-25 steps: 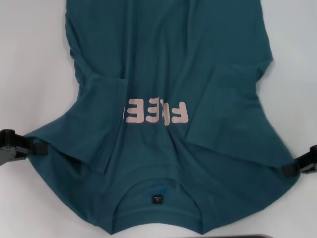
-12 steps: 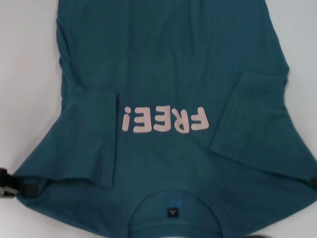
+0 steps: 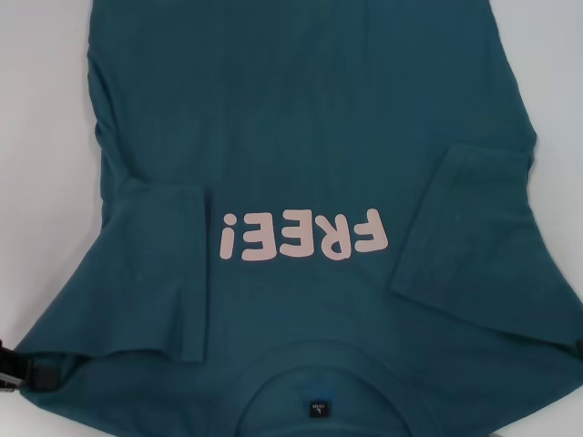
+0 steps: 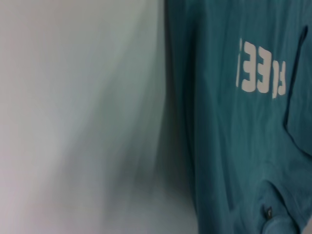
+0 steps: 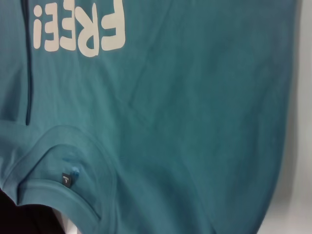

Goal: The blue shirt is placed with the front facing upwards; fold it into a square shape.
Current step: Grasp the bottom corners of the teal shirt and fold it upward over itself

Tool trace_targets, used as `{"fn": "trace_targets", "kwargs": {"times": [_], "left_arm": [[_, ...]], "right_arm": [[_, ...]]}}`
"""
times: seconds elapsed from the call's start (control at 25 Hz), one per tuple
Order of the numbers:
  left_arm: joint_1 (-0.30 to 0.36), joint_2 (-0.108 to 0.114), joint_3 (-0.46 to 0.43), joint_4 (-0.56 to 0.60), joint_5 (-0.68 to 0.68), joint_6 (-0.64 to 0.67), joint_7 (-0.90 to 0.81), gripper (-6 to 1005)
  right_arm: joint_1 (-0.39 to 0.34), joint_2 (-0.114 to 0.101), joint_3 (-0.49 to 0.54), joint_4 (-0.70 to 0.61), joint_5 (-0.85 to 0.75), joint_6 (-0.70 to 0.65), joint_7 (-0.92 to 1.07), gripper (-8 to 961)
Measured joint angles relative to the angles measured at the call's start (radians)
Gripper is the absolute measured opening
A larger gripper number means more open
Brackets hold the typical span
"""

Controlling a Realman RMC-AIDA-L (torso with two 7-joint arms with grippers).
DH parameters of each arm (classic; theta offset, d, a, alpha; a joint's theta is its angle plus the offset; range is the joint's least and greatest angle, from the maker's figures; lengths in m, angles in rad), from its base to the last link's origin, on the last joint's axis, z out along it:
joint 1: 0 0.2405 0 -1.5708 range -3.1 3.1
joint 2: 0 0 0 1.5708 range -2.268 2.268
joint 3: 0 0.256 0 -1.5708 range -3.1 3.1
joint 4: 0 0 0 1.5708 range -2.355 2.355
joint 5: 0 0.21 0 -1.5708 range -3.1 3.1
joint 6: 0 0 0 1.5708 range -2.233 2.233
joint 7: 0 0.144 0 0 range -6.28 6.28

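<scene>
The blue shirt (image 3: 310, 118) lies front up on the white table (image 3: 36, 137), both sleeves folded in, pink letters (image 3: 305, 237) showing. Left gripper (image 3: 32, 369) pinches the shirt's shoulder corner at the L edge. Right gripper (image 3: 579, 350) barely shows at the R edge; can't tell its grip.

Teal-blue shirt (image 3: 310, 118) w/ pale pink letters (image 3: 303, 238), dark neck label (image 3: 316, 407).

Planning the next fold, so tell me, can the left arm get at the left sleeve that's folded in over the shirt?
Probably yes: the left gripper sits at the blue shirt edge, and the folded-in left sleeve lies close by with nothing over it.
</scene>
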Motion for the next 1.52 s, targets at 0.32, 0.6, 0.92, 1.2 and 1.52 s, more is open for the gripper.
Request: {"fn": "trace_targets", "kwargs": {"times": [0.32, 0.6, 0.92, 1.2, 1.52], "left_arm": [[-0.072, 0.001, -0.018, 0.03, -0.175, 0.014, 0.056, 12], [-0.234, 0.011, -0.111, 0.078, -0.214, -0.107, -0.116, 11], [-0.361, 0.014, -0.101, 0.166, -0.214, -0.417, -0.245, 11], [-0.399, -0.018, -0.089, 0.193, -0.23, -0.659, -0.24, 12], [-0.456, -0.056, 0.028, 0.209, -0.242, -0.912, -0.238, 12]], "right_arm": [[0.031, -0.012, 0.05, -0.026, 0.149, -0.015, -0.021, 66], [0.083, -0.035, 0.109, -0.036, 0.275, 0.026, 0.027, 74], [0.11, -0.048, 0.201, -0.035, 0.384, 0.233, 0.114, 83], [0.112, -0.037, 0.194, -0.027, 0.479, 0.391, 0.093, 91], [0.146, 0.015, 0.137, -0.025, 0.492, 0.621, 0.014, 100]]}}
